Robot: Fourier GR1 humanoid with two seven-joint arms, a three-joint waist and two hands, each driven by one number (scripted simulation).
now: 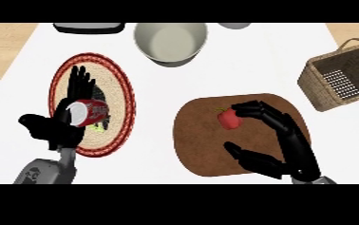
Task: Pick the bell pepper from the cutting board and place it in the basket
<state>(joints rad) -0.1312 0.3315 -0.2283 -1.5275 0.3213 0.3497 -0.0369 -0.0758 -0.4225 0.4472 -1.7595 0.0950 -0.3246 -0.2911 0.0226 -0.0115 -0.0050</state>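
Observation:
A small red bell pepper (229, 118) with a green stem lies on the brown cutting board (203, 148) at the centre right. My right hand (291, 138) hovers over the board, open, its fingertips touching the pepper's right side and its thumb stretched out below, apart from the pepper. The wicker basket (329, 79) stands at the right edge, beyond the board. My left hand (67, 119) rests open at the lower left, fingers up, over a woven placemat.
A round woven placemat (119, 84) with a red rim lies at the left, with a red and white can (88, 112) on it. A grey bowl (170, 42) stands at the back centre. A dark tray (89, 27) sits at the back left.

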